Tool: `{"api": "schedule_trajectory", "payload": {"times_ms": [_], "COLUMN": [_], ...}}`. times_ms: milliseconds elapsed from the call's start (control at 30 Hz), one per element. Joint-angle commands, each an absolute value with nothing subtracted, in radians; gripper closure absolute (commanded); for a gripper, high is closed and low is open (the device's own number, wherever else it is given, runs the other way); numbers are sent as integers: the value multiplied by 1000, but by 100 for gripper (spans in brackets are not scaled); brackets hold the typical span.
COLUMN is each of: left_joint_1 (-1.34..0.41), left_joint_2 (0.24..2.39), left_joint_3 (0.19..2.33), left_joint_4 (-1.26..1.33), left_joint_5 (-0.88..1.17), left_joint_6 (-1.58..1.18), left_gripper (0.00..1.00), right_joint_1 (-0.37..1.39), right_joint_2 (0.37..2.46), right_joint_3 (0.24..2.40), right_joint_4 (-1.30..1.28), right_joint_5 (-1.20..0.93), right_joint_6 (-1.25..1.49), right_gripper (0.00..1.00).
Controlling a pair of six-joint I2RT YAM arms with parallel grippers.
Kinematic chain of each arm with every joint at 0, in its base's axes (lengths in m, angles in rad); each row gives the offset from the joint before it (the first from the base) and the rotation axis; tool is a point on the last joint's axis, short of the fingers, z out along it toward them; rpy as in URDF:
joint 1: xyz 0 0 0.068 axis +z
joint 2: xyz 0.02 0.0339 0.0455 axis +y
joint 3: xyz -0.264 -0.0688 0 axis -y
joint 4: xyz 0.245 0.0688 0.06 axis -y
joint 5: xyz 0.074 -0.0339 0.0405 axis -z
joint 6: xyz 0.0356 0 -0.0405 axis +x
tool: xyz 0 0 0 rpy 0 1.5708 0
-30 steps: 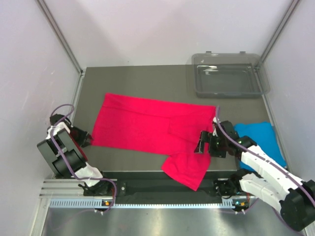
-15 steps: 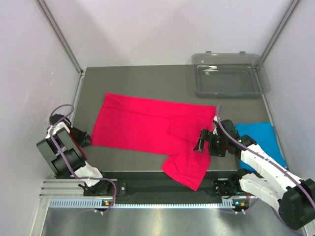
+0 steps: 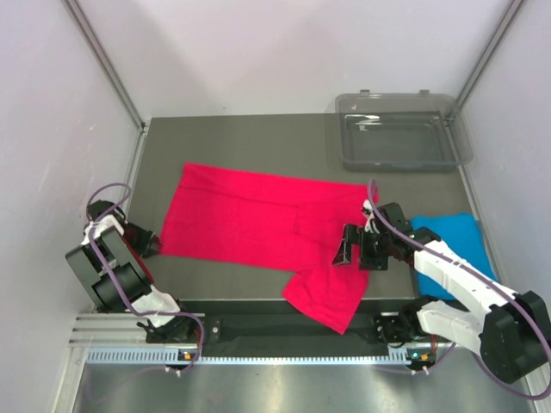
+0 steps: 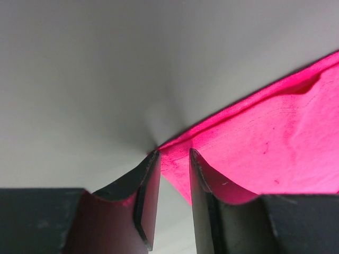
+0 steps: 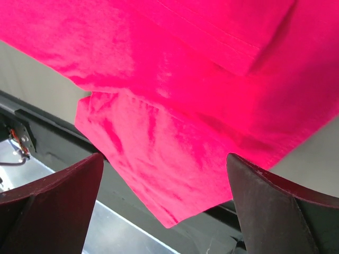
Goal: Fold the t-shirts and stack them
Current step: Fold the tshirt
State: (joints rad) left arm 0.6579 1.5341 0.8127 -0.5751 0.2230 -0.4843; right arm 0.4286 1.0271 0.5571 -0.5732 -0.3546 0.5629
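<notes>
Crimson-pink t-shirt: spread flat across the middle of the table, with one flap hanging over the near edge. Your left arm: folded low at the shirt's left edge. Left claw: narrowed to a slim gap with the hem at its tips; you cannot tell whether it pinches. Your right arm: stretched inward. Right claw: spread wide above the shirt's right end, near the flap, holding nothing. Blue t-shirt: near right corner, partly under that arm. Clear tray: far right corner.
</notes>
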Motion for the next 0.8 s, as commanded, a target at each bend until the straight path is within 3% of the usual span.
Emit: {"api": "schedule_trajectory", "payload": {"times_ms": [0, 333, 767], "left_joint_1": [664, 664, 661], "left_joint_2": [1551, 1489, 1514], "left_joint_3": [778, 811, 753], "left_joint_4": [-557, -649, -607], "left_joint_5": [103, 14, 89], "left_joint_6": [-477, -506, -568], "left_gripper": [65, 65, 60], "right_joint_1": [422, 410, 341], "right_joint_2": [1060, 1172, 1207], "right_joint_3": [615, 690, 703], "right_joint_4": [-511, -528, -571], "right_joint_5": [-388, -425, -469], "right_joint_6": [526, 459, 365], "right_gripper": [0, 0, 0]}}
